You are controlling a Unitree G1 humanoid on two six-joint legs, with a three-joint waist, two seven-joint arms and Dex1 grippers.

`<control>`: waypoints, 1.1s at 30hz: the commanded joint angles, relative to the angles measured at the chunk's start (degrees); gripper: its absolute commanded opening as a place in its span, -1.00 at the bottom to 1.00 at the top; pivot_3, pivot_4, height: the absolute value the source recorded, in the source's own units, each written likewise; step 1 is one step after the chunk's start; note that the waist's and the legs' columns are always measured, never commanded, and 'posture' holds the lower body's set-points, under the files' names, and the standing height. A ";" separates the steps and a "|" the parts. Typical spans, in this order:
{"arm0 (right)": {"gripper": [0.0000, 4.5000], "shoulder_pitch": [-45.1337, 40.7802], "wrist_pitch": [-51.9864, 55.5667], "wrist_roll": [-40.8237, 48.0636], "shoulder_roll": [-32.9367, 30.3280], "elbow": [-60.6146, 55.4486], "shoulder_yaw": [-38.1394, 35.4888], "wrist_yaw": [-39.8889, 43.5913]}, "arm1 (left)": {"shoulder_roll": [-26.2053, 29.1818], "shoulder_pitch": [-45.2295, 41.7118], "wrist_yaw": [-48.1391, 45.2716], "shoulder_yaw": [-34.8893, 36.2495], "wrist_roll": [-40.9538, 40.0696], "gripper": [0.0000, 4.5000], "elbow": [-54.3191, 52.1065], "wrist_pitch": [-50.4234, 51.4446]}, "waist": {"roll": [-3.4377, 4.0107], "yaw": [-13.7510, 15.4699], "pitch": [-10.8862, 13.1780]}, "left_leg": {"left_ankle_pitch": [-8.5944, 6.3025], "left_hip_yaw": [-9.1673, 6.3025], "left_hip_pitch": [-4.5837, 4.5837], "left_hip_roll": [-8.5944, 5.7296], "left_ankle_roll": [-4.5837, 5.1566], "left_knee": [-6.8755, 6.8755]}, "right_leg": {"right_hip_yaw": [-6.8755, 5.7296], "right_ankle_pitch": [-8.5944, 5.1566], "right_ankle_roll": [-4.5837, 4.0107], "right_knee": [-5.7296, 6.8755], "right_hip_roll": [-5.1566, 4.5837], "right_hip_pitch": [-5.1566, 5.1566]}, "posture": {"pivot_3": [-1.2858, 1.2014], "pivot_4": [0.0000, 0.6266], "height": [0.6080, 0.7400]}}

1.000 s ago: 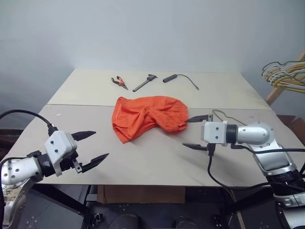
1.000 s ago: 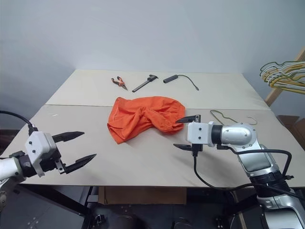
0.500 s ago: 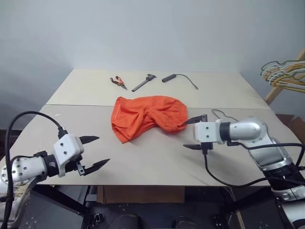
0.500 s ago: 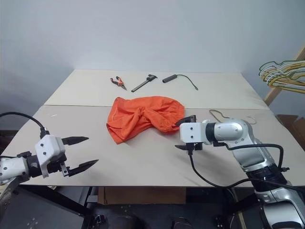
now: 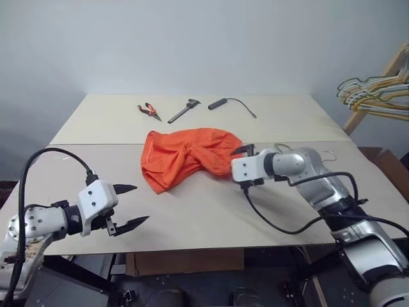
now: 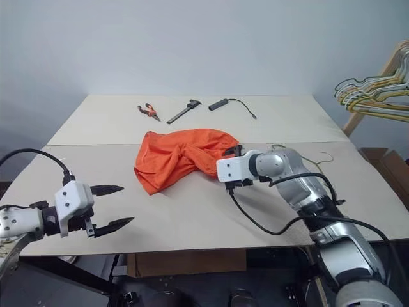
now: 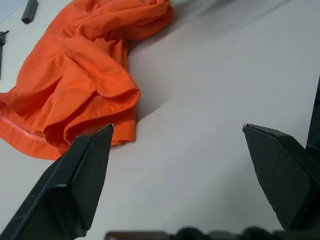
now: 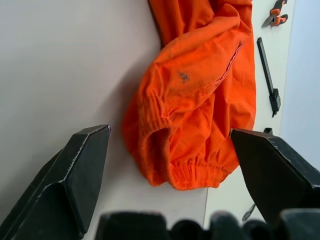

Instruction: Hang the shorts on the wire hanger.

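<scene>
The bright orange shorts (image 5: 184,157) lie crumpled in a heap at the middle of the table. My right gripper (image 5: 238,167) is open at their right edge, just above the tabletop. In the right wrist view the gathered waistband (image 8: 192,175) lies between its spread fingers. My left gripper (image 5: 140,203) hovers open and empty near the front left of the table, well short of the shorts (image 7: 85,75). A thin bit of the wire hanger (image 6: 324,155) lies flat on the table behind my right arm, which mostly hides it.
At the back of the table lie orange-handled pliers (image 5: 148,110), a black hand tool (image 5: 182,111) and a black handle with a cord (image 5: 220,103). A bunch of yellow and pale hangers (image 5: 374,96) hangs on a wooden rack at the far right. A seam (image 5: 96,144) crosses the tabletop.
My right gripper has reached forward and left, from the bare table up to the right edge of the shorts, rolling as it went. The left gripper has barely moved. The camera has shifted.
</scene>
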 commanded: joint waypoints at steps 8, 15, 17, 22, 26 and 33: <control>0.82 -4.92 -2.29 -2.65 5.92 9.36 2.65 -1.61 | -0.49 1.00 1.05 0.53 0.51 1.00 -1.61 -0.92 | 0.01 0.10 0.00 | 0.05 -0.03 0.00 0.00 -0.08 -0.03 | -0.03 0.00 -0.01 0.04 -0.01 -0.01 | 0.17 -1.00 1.00; -0.20 -7.36 -3.53 -7.49 6.69 16.40 4.15 -5.97 | -0.61 2.07 1.20 0.75 0.38 1.00 -2.42 -0.69 | 0.02 0.07 0.01 | 0.08 -0.02 -0.02 0.01 -0.15 -0.06 | -0.05 -0.01 -0.04 0.07 -0.01 -0.08 | 0.17 -1.00 1.00; -0.54 -7.27 -3.78 -7.20 6.93 16.71 3.98 -5.85 | -0.60 2.09 1.16 0.80 0.37 1.00 -2.42 -0.69 | 0.02 0.05 0.01 | 0.08 -0.03 -0.02 0.01 -0.15 -0.08 | -0.05 -0.01 -0.05 0.07 0.00 -0.07 | 0.17 -1.00 1.00; -1.00 -5.72 -4.16 -6.70 7.12 13.98 3.91 -5.14 | -0.68 1.31 1.45 0.46 0.92 1.00 -1.87 -1.22 | 0.02 -0.10 0.01 | 0.08 -0.04 0.00 0.02 -0.16 -0.08 | -0.05 -0.01 -0.05 0.09 0.01 -0.06 | 0.17 -1.00 1.00; -1.00 -4.41 -3.58 -6.89 7.15 12.66 3.66 -5.68 | -2.48 -2.55 3.98 -2.12 3.31 1.00 -0.11 -3.16 | 0.02 -0.01 0.01 | 0.08 -0.04 -0.01 0.02 -0.16 -0.08 | -0.06 -0.01 -0.05 0.09 0.01 -0.06 | 0.16 -1.00 1.00; -1.00 -2.31 -0.28 -6.86 8.04 10.60 2.53 -7.96 | -10.95 -13.02 10.38 -8.85 9.71 1.00 11.65 -10.94 | 0.03 0.17 -0.02 | 0.10 -0.05 0.01 -0.01 -0.19 -0.07 | -0.07 0.00 -0.07 0.12 0.01 -0.03 | 0.15 -1.00 1.00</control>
